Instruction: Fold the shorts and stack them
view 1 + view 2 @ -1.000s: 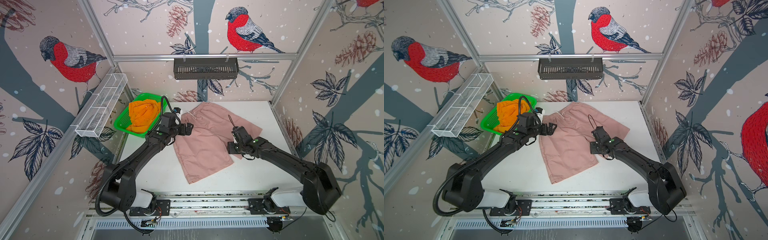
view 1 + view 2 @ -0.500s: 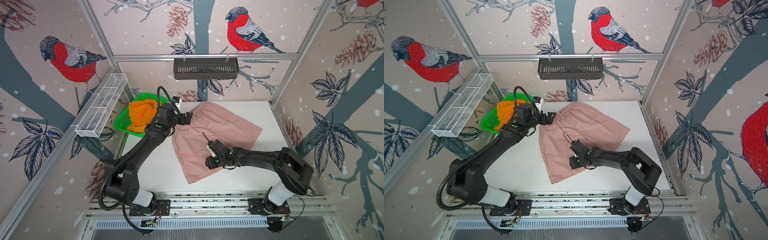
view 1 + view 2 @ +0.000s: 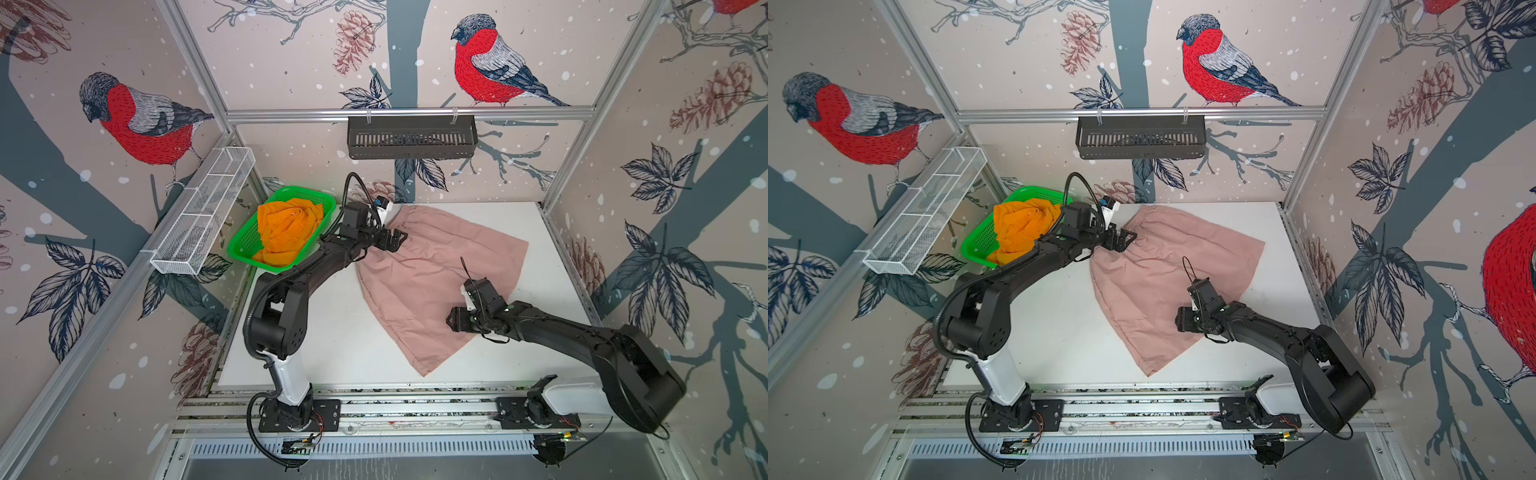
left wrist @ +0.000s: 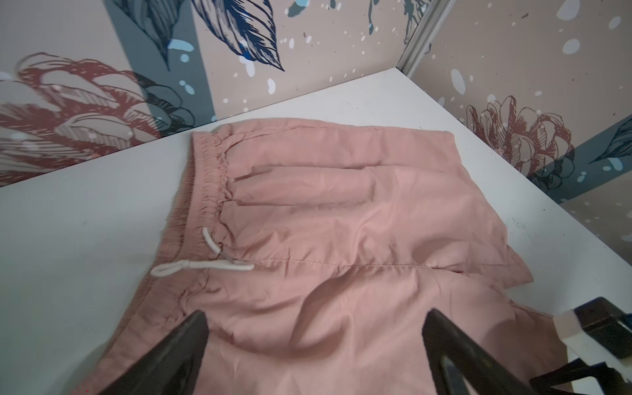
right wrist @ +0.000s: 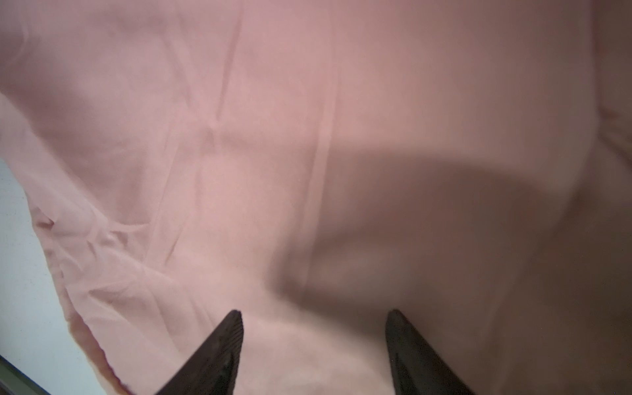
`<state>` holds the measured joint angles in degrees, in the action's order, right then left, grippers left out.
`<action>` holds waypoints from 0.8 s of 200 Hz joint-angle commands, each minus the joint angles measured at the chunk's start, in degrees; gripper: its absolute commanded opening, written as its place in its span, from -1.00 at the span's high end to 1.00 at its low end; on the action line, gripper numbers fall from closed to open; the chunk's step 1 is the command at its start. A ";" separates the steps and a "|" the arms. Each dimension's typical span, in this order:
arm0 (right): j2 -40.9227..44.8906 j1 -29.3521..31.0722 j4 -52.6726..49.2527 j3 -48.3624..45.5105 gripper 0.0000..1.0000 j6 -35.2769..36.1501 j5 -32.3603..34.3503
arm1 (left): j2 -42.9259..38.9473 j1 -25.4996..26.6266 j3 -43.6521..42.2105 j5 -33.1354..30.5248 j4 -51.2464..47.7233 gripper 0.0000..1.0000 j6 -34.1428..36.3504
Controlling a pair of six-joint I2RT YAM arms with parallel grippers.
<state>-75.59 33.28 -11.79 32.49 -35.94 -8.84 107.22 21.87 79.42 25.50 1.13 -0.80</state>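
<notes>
Shows pink shorts (image 3: 428,270) spread rumpled on the table (image 3: 332,332), a corner pointing front, right gripper (image 3: 452,322) parted just above their near half, now drawn back rightward, left gripper (image 3: 397,241) gaping, now farther along the far waistband, orange shorts (image 3: 286,228) heaped in the basket (image 3: 249,241).

No readable text, label, brand, number or sign on anything in any view.

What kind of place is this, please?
Probably a robot test cell, not a home: robot arms bolted to a rail, an aluminium frame holding bird wallpaper, and pink shorts on a white table.
</notes>
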 commanded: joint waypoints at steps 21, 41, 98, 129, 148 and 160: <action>1.70 -1.64 -0.93 0.16 -0.36 1.14 -1.05 | 9.81 2.26 7.72 5.75 -0.12 -0.96 2.32; 1.85 -1.55 0.54 -0.19 -0.37 0.81 -1.75 | 15.29 2.22 13.07 6.17 -1.03 -0.96 2.38; 0.81 -3.62 4.47 -2.73 -0.38 0.57 -0.39 | 25.05 0.86 19.98 2.62 -0.21 -0.95 -1.07; -0.23 -6.00 6.78 -3.15 -0.38 0.50 -0.04 | 23.52 -1.11 14.83 -0.61 3.23 -0.95 -4.75; -1.86 -8.30 8.73 -2.79 -0.39 1.42 -0.82 | 21.00 -1.90 10.86 -3.35 4.39 -0.95 -5.67; -3.72 -9.72 9.97 -2.12 -0.39 2.18 -1.29 | 19.16 -1.90 8.63 -5.39 4.16 -0.95 -5.92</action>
<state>-76.95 25.41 -3.81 29.76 -35.55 -10.20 129.73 20.29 91.20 24.58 1.52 -4.69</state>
